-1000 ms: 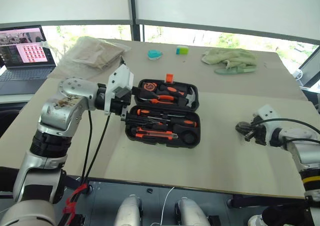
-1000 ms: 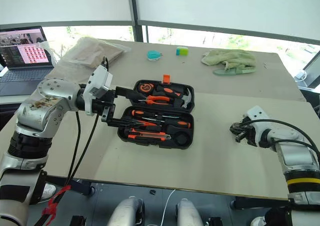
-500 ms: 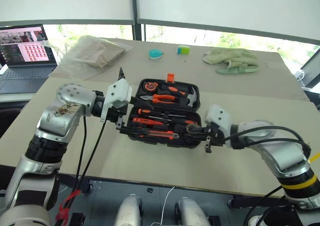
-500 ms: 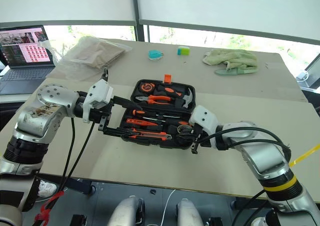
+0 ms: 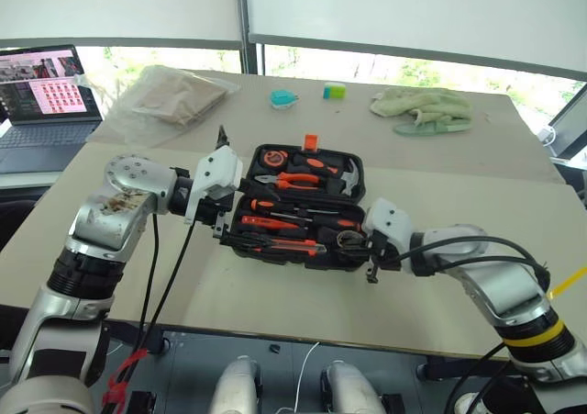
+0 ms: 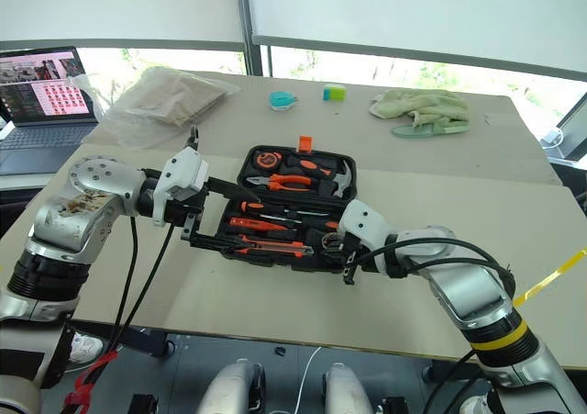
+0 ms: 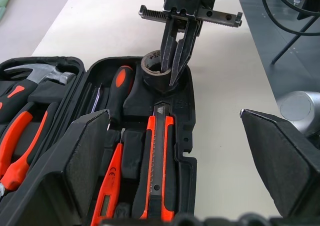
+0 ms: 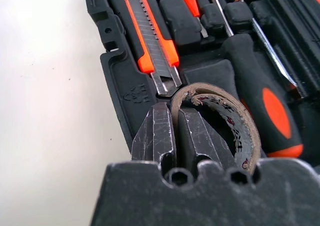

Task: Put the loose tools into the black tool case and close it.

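Left gripper (image 5: 223, 214), jaws wide apart, at left end of open flat black plastic tool case (image 5: 353, 170) on beige table (image 5: 275, 295). Right gripper (image 7: 174, 75), jaws clamped on wall of small dark tape roll (image 8: 235, 123) in the case's right corner slot, beside orange-and-black utility knife (image 7: 156, 166).

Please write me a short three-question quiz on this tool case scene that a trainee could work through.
1. True or false: the black tool case lies open on the table.
2. What does the right gripper clamp? A) the hammer B) the tape roll C) the green cloth
3. Fill in: the left gripper is at the case's left end with its fingers ____.

Key
1. True; both halves lie flat with tools in their slots.
2. B; the fingers pinch the roll's wall at its recess, beside the utility knife.
3. Open; nothing is between them.
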